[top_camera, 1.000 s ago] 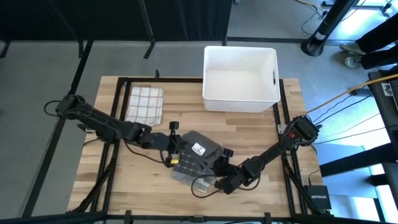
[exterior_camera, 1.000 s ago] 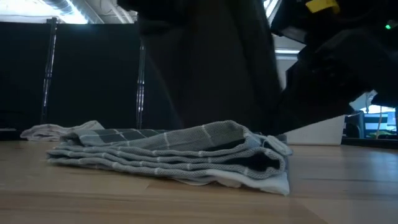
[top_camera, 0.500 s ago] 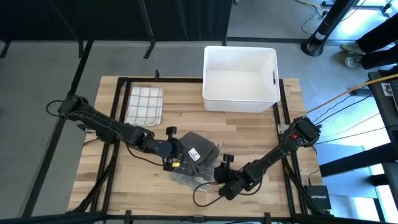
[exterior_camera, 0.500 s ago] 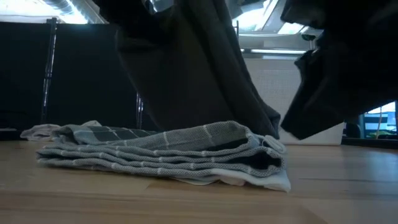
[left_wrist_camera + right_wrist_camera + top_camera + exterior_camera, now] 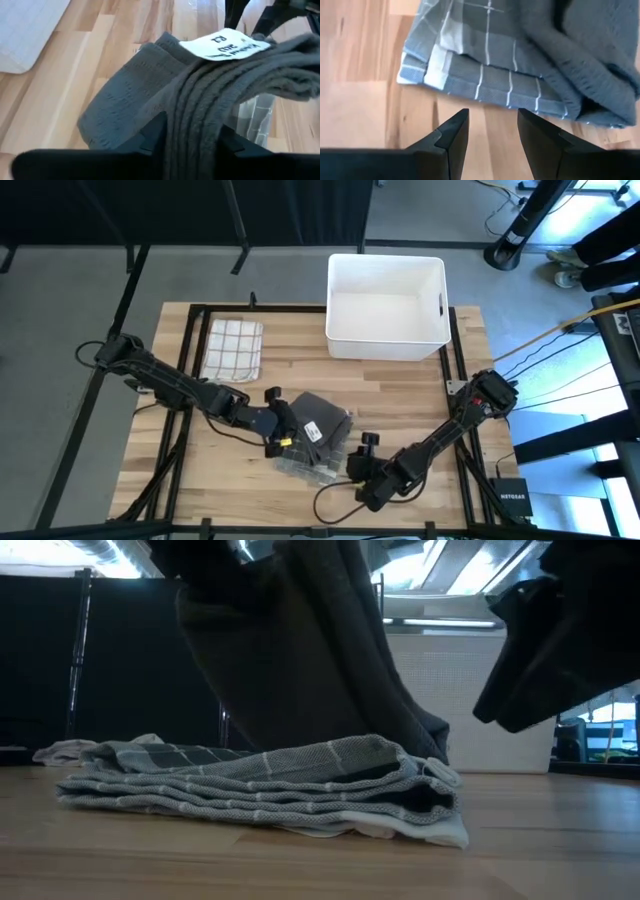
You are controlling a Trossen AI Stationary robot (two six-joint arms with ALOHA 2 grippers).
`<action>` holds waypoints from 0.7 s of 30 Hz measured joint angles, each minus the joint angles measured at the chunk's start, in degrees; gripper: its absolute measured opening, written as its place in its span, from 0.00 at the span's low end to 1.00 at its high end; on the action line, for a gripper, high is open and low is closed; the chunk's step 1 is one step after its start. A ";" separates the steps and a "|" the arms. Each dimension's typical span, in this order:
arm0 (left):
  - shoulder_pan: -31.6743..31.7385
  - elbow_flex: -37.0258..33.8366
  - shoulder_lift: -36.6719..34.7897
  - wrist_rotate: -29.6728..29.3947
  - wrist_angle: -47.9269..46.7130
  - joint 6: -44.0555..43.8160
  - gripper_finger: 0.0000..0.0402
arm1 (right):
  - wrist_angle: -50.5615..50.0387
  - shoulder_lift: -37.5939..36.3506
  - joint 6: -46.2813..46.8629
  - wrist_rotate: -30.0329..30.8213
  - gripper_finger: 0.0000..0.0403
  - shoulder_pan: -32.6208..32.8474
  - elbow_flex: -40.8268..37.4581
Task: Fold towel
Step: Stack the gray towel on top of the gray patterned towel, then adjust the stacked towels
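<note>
A dark grey towel (image 5: 322,420) with a white label (image 5: 227,42) is bunched in my left gripper (image 5: 283,436), which is shut on it near the table's middle. It hangs over a folded grey-blue checked towel (image 5: 260,790) that lies flat on the wood. My right gripper (image 5: 492,125) is open. It hovers over bare wood just off the checked towel's (image 5: 495,65) edge, toward the near right, and touches nothing. My left gripper pinches a bunch of several folds of the dark towel (image 5: 192,107) between its two fingers (image 5: 150,140), coming from the table's left. The towel is raised there and drapes down (image 5: 300,650). Its lower end (image 5: 425,735) rests on the checked towel.
A white bin (image 5: 386,305) stands at the far edge, right of centre. A folded white checked cloth (image 5: 232,345) lies at the far left. Bare wood lies between the bin and the towels and along the near edge.
My right gripper has backed away from the towels toward the table's near edge. The dark towel has drawn in toward my left gripper: its right end has slid left and the cloth now hangs narrower above the checked towel, which has stayed in place.
</note>
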 joint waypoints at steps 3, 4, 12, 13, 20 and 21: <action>0.04 0.00 0.00 3.47 0.00 -1.10 0.31 | 0.01 0.00 0.02 0.37 0.43 -0.15 0.00; 0.04 0.00 0.00 6.09 0.00 -1.37 0.34 | 0.01 0.00 0.02 0.37 0.43 -0.17 0.00; 0.16 0.48 -0.47 31.47 -5.29 1.44 0.46 | 0.23 0.00 0.00 1.53 0.43 -0.15 0.00; 0.24 0.57 -0.68 30.81 -5.71 1.79 0.46 | 0.49 0.00 -0.05 2.14 0.43 -0.15 0.00; 0.45 -3.43 2.15 8.93 -0.14 3.20 0.46 | 4.02 0.00 -3.06 7.49 0.43 -0.26 0.00; 0.66 -3.72 2.80 8.77 -1.19 3.20 0.46 | 4.36 0.00 -3.14 7.42 0.43 -0.27 0.00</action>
